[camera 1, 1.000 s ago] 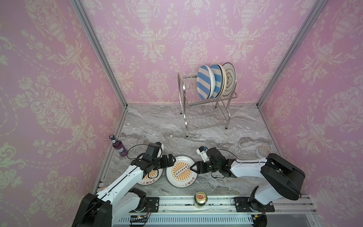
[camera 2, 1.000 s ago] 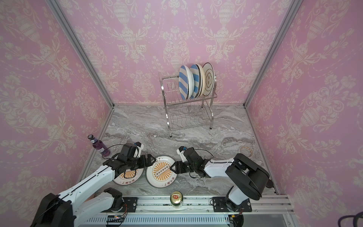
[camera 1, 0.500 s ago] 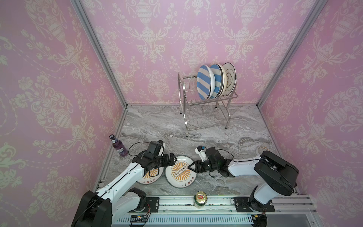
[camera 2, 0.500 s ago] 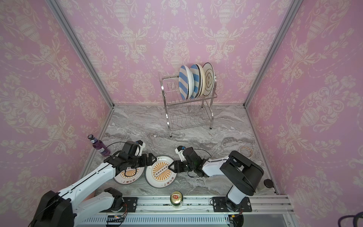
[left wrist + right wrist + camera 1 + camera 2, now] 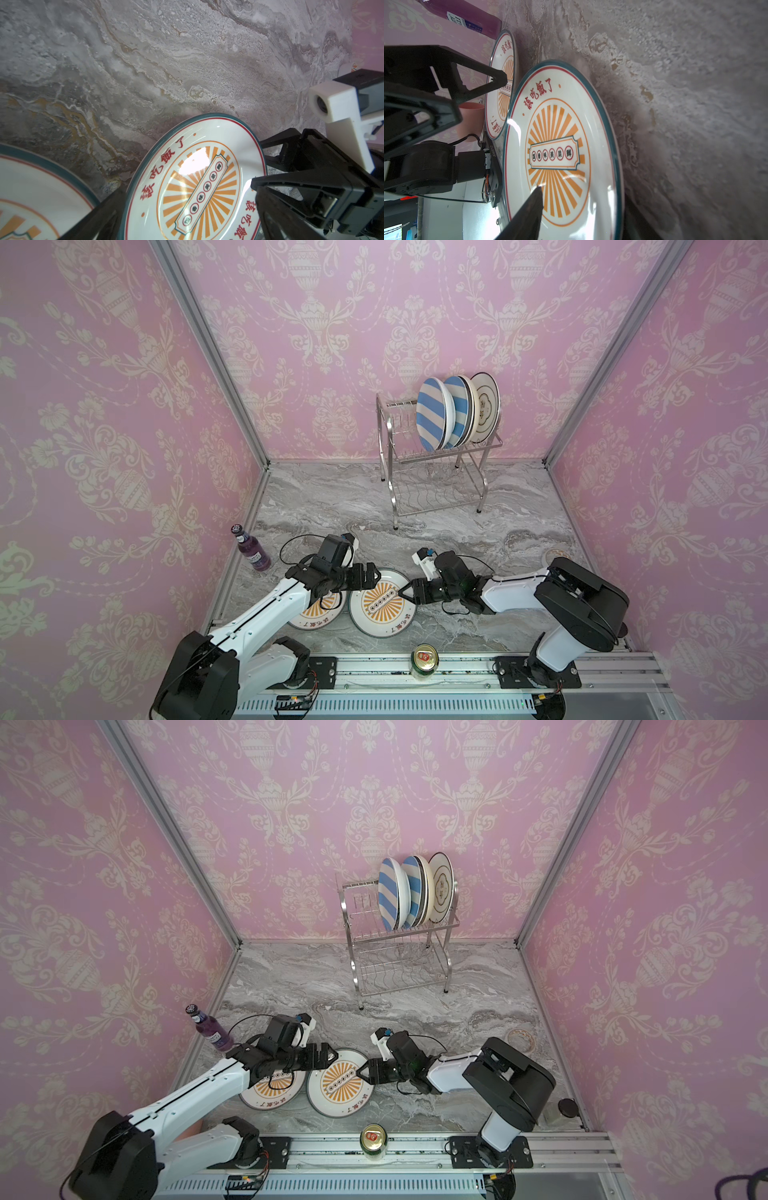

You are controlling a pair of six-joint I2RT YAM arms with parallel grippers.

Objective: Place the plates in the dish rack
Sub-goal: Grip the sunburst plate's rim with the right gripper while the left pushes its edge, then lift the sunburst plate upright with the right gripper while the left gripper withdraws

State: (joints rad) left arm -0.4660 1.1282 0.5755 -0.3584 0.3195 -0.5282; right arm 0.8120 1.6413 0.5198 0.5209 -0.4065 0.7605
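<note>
Bench [image 5: 332, 510] layout first, folks. The dish rack [image 5: 390, 489] stands near the back edge, with the striped plates [image 5: 432, 414] and a couple more upright in its top shelf. The sunburst plate [image 5: 380, 608] that both arms are fussing over lies by the front edge, just off the middle.

The right gripper [image 5: 405, 592] is roughly half open with the plate's rim between its jaws. One finger [image 5: 533, 199] lies over the face, and I don't think it's pinching yet. The left gripper [image 5: 372, 576] sits at the opposite rim, fingers spread, gripping nothing I can see. It's not bracing the plate yet.

My two cents: glazed plate on slick marble will skate, so let the left one block that side. Get the lower right finger well under before closing, bite deep past the lip, and lift slowly.

Stuff I can't make out:
- The racked plates are packed so tight that I can't count them.
- The second sunburst plate [image 5: 320, 616] is half under the left arm.
- The right gripper's lower finger is hidden beneath the plate.
- I can't tell if that rim is off the marble at all.
</note>
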